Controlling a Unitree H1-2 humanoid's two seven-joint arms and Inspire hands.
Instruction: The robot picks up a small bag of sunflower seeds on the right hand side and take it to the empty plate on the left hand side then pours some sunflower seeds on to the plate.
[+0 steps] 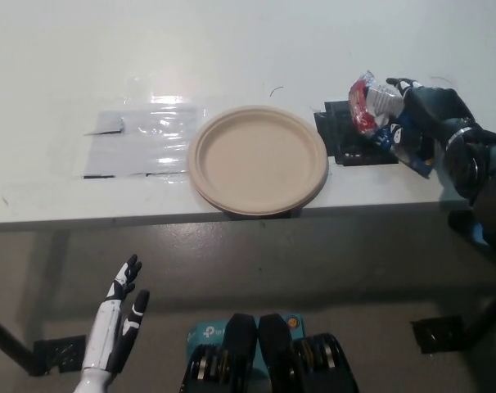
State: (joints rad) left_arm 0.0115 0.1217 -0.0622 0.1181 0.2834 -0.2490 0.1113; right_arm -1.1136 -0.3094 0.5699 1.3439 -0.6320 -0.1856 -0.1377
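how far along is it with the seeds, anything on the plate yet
Done: the right hand has closed on the seed bag, which looks lifted above the black mat at the table's right end. In hand: carrying the bag; it is not yet over the plate. Left: move it over the plate and pour; the plate shows no seeds. The left hand rests open below the table edge.

A white table (232, 49) carries a beige plate (258, 160), clear plastic sheet (137, 143) and black mat (350, 139).
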